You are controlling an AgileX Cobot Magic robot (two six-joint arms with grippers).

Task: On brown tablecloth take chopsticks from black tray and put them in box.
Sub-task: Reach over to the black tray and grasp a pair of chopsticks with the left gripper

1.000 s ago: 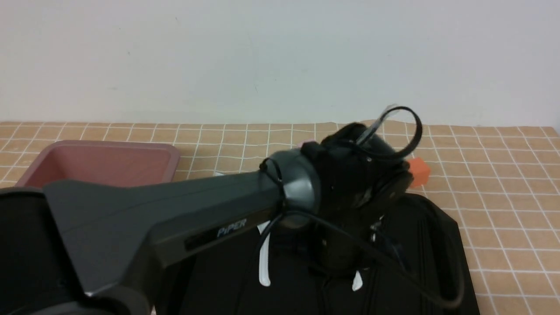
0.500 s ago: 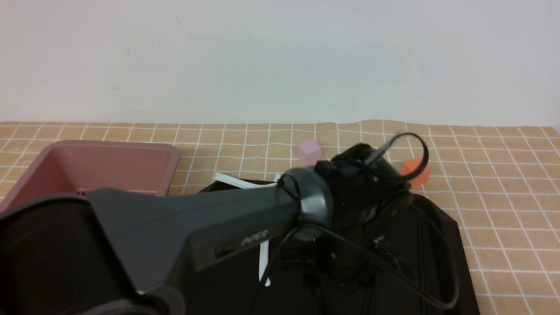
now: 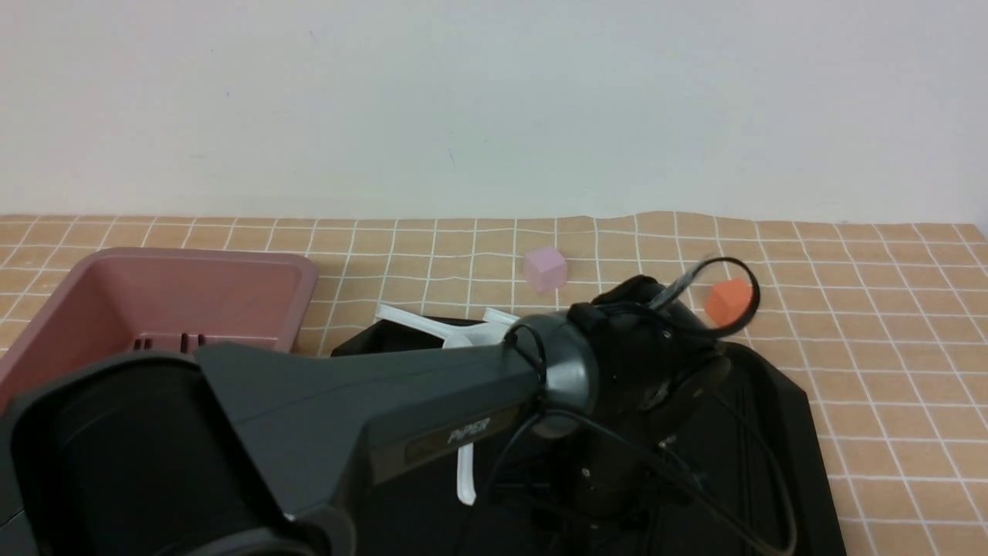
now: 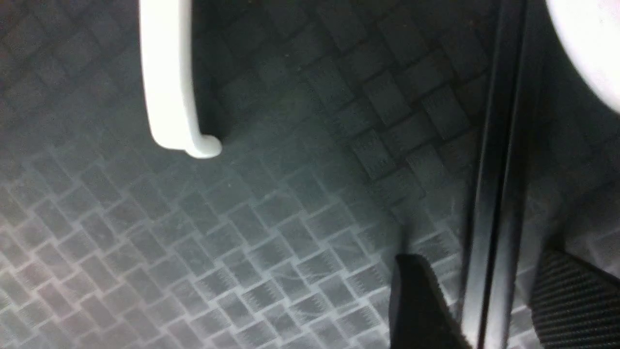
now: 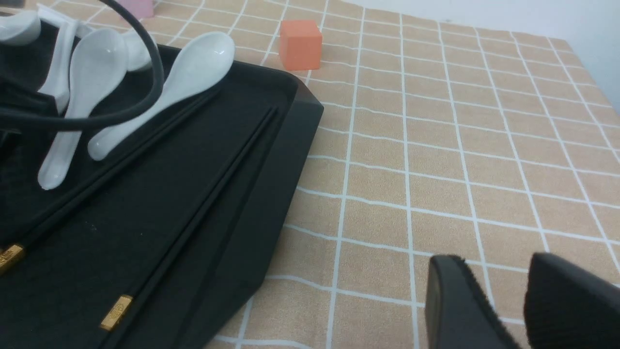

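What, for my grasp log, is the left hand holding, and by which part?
Nothing: the left hand is open, its fingers straddling the chopsticks on the black tray.

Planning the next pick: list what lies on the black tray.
On the black tray: white soup spoons and black gold-tipped chopsticks. In the front view the left arm hides the tray's middle, so anything under it cannot be seen there.

I can read just 1 word in the front cam: "PiPER". It's in small pale letters on the side of the dark left arm (image 3: 347,401), close to the round joint. In the right wrist cam, the gold tips (image 5: 116,311) of the chopsticks (image 5: 191,218) have tiny marks, but they're too small to read.
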